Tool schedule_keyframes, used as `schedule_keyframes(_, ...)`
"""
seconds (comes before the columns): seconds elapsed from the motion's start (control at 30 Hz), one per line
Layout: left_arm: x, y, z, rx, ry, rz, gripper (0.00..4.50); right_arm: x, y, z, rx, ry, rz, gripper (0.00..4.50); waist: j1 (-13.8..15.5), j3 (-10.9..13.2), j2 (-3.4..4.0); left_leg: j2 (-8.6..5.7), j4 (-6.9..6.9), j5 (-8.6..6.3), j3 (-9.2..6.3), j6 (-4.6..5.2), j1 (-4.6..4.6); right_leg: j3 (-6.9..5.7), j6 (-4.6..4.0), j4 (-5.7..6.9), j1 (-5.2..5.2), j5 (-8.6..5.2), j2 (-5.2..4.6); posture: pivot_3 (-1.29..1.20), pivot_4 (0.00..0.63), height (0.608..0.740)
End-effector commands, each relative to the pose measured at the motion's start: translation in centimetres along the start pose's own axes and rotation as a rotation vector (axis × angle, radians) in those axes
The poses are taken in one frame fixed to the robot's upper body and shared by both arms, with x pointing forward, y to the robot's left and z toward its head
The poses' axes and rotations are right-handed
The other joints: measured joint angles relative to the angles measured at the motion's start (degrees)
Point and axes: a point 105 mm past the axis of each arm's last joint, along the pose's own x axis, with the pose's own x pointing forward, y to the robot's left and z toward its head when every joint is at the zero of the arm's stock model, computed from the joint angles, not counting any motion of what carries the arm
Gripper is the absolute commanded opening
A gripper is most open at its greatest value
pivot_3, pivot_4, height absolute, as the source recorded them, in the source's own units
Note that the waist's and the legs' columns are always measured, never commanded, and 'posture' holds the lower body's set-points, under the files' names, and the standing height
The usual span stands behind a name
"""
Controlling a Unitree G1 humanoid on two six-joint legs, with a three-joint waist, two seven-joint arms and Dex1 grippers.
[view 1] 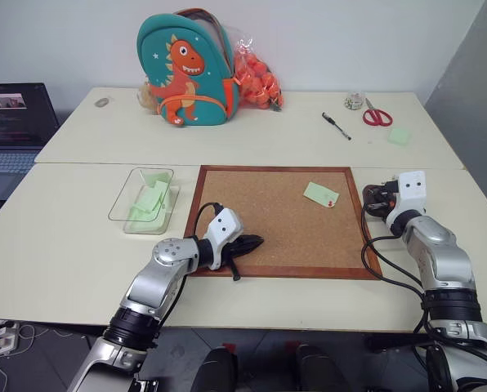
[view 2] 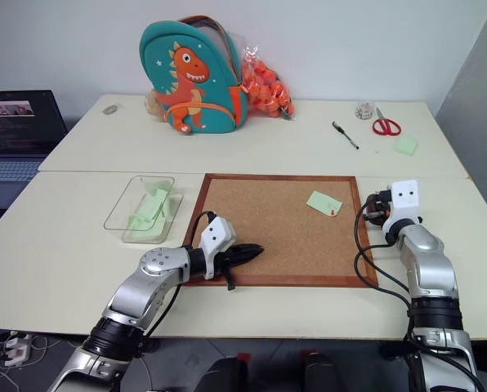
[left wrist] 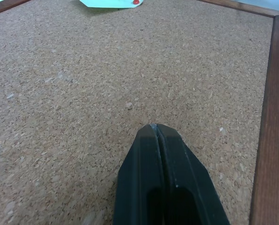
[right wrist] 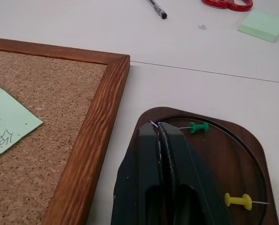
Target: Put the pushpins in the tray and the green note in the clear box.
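Left eye view shows the counter [view 1: 80, 237] with the cork board [view 1: 276, 220] in the middle of it. The left end effector [view 1: 245, 242] rests low over the near corner of the board, its two black fingers pressed together and holding nothing. The clear box [view 1: 142, 196] lies just beyond it on its outer side and already has some pale green paper slips inside.

The right end effector [right wrist: 158, 129] hangs over the tray [right wrist: 233, 159], which sits on the counter just beside the far-right edge of the board frame. Its fingers are closed too, and I see a pin between the tips. Just ahead of the tips a green pushpin [right wrist: 198, 127] lies in the tray, and a yellow pushpin [right wrist: 240, 200] lies further to the side.

The green note [view 1: 322, 193] is on the board, near the right end effector and well apart from the left one. A red pushpin [view 1: 332, 202] sits at its corner.

I judge that the pin step is in hand. The next move calls for opening the right fingers, reaching to the red pin and pulling it straight up. Then the note is free for the box.
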Motion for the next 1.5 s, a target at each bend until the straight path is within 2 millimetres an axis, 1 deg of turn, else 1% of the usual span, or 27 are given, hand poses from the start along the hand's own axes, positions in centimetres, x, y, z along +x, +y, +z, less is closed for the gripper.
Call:
schedule_keyframes(0.03, 0.1, -0.8, -3.5, -0.086, 0.117, -0.009, 0.0, -0.4, -1.5, 0.6, -0.018, -0.029, -0.049, 0.49, 0.0, 0.0, 0.0, 0.0, 0.0, 0.0, -0.01, 0.0, 0.0, -0.01, 0.0, 0.0, 0.0, 0.0, 0.0, 0.0, 0.15, 0.74)
schedule_keyframes(0.07, 0.1, -0.8, -3.4, -0.086, 0.117, -0.01, 0.0, -0.5, -1.6, 0.4, -0.017, -0.023, -0.053, 0.62, 0.0, 0.0, 0.0, 0.0, 0.0, 0.0, -0.01, 0.0, 0.0, -0.01, 0.0, 0.0, 0.0, 0.0, 0.0, 0.0, 0.15, 0.74)
schedule_keyframes(0.13, 0.1, -0.8, -3.4, -0.085, 0.117, -0.01, 0.0, -0.5, -1.8, 0.1, -0.018, -0.014, -0.058, 1.12, 0.0, 0.0, 0.0, 0.0, 0.0, 0.0, -0.01, 0.0, 0.0, -0.01, 0.0, 0.0, 0.0, 0.0, 0.0, 0.0, 0.15, 0.74)
schedule_keyframes(0.2, 0.1, -0.7, -3.4, -0.083, 0.117, -0.009, 0.0, -0.6, -1.9, 0.0, -0.019, -0.008, -0.063, 1.46, 0.01, 0.0, 0.0, 0.0, 0.0, 0.0, 0.0, 0.0, 0.0, 0.0, 0.0, 0.0, 0.0, 0.0, 0.0, 0.0, 0.15, 0.74)
schedule_keyframes(0.37, 0.1, -0.7, -3.4, -0.082, 0.117, -0.009, 0.0, -0.8, -2.2, 0.1, -0.023, -0.014, -0.07, 2.43, 0.01, -0.01, 0.01, 0.0, 0.0, 0.0, 0.0, 0.0, 0.0, 0.0, 0.0, 0.0, 0.0, 0.0, 0.0, 0.0, 0.15, 0.74)
schedule_keyframes(0.5, 0.1, -0.7, -3.4, -0.082, 0.117, -0.008, 0.0, -1.4, -2.3, 1.2, -0.032, -0.051, -0.066, 3.2, 0.02, -0.01, 0.02, 0.0, -0.01, 0.0, -0.01, 0.0, 0.0, -0.01, 0.0, -0.01, 0.0, 0.0, 0.0, 0.0, 0.15, 0.74)
schedule_keyframes(0.53, 0.1, -0.7, -3.4, -0.082, 0.117, -0.006, 0.0, -1.7, -2.3, 1.6, -0.037, -0.065, -0.064, 3.34, 0.02, -0.01, 0.02, 0.0, -0.01, 0.0, -0.01, 0.0, 0.0, -0.01, 0.0, -0.01, 0.0, 0.0, 0.0, 0.0, 0.15, 0.74)
schedule_keyframes(0.67, -0.1, -0.7, -3.5, -0.084, 0.118, -0.001, 0.0, -3.0, -2.3, 3.2, -0.066, -0.123, -0.069, 4.3, 0.04, -0.04, 0.07, 0.0, -0.01, 0.0, -0.02, 0.0, -0.01, -0.01, 0.0, -0.01, 0.0, 0.0, 0.0, 0.0, 0.15, 0.74)
schedule_keyframes(0.7, -0.1, -0.7, -3.5, -0.084, 0.118, 0.0, 0.0, -3.3, -2.1, 3.5, -0.063, -0.137, -0.062, 4.41, 0.05, -0.05, 0.08, 0.01, -0.01, 0.0, -0.02, 0.0, -0.01, -0.01, 0.01, -0.02, 0.0, 0.0, 0.0, 0.0, 0.15, 0.74)
schedule_keyframes(0.8, -0.2, -0.7, -3.5, -0.085, 0.118, 0.0, 0.0, -4.1, -1.2, 4.2, -0.044, -0.162, -0.024, 4.41, 0.06, -0.06, 0.11, 0.0, -0.01, 0.0, -0.02, 0.0, 0.0, -0.01, 0.01, -0.03, 0.02, 0.0, 0.0, 0.0, 0.15, 0.74)
schedule_keyframes(0.9, -0.2, -0.7, -3.5, -0.085, 0.118, -0.002, 0.0, -4.5, 0.4, 4.1, -0.019, -0.161, 0.048, 4.41, 0.05, -0.08, 0.14, 0.02, -0.02, 0.0, -0.02, 0.0, 0.01, -0.01, 0.01, -0.05, 0.03, -0.01, 0.01, 0.0, 0.15, 0.74)
schedule_keyframes(0.97, -0.1, -0.7, -3.5, -0.086, 0.118, -0.002, 0.0, -4.7, 1.7, 4.1, 0.006, -0.163, 0.107, 4.41, 0.06, -0.08, 0.14, 0.0, -0.02, 0.0, -0.02, 0.0, 0.01, -0.02, 0.01, -0.07, 0.04, -0.01, 0.02, 0.0, 0.15, 0.74)
schedule_keyframes(1.07, -0.1, -0.7, -3.5, -0.086, 0.119, -0.004, 0.0, -4.9, 4.5, 3.8, 0.021, -0.153, 0.224, 4.41, 0.05, -0.09, 0.15, 0.01, -0.02, 0.0, -0.03, 0.0, 0.01, -0.02, 0.01, -0.1, 0.07, -0.01, 0.03, 0.0, 0.15, 0.74)
schedule_keyframes(1.1, -0.1, -0.7, -3.6, -0.085, 0.12, -0.005, 0.0, -4.9, 5.4, 3.7, 0.025, -0.149, 0.254, 4.41, 0.05, -0.09, 0.15, 0.02, -0.03, 0.0, -0.04, 0.0, 0.01, -0.03, 0.01, -0.1, 0.07, -0.01, 0.03, 0.0, 0.15, 0.74)
schedule_keyframes(1.17, -0.1, -0.7, -3.6, -0.085, 0.121, -0.007, 0.0, -4.7, 6.3, 3.5, 0.024, -0.142, 0.282, 4.41, 0.04, -0.1, 0.15, 0.02, -0.03, 0.0, -0.05, 0.0, 0.02, -0.04, 0.01, -0.11, 0.07, -0.01, 0.05, 0.0, 0.15, 0.74)
schedule_keyframes(1.3, 0.0, -0.7, -3.5, -0.084, 0.118, -0.008, 0.0, -3.9, 7.5, 3.1, 0.049, -0.132, 0.304, 4.41, 0.05, -0.1, 0.15, 0.02, -0.02, 0.0, -0.05, 0.0, -0.01, -0.04, 0.02, -0.14, 0.06, 0.0, 0.04, 0.0, 0.15, 0.74)
schedule_keyframes(1.43, -0.1, -0.8, -3.6, -0.084, 0.12, -0.008, 0.0, -3.1, 9.2, 2.7, 0.03, -0.122, 0.341, 4.41, 0.04, -0.1, 0.15, 0.02, -0.05, 0.0, -0.06, 0.0, 0.0, -0.06, 0.02, -0.18, 0.07, 0.0, 0.05, 0.0, 0.15, 0.74)
schedule_keyframes(1.5, -0.1, -0.9, -3.6, -0.084, 0.12, -0.008, 0.0, -2.6, 9.3, 2.7, 0.035, -0.124, 0.332, 4.41, 0.03, -0.1, 0.15, 0.03, -0.06, 0.0, -0.08, 0.0, 0.01, -0.08, 0.02, -0.19, 0.07, 0.0, 0.06, 0.0, 0.15, 0.74)
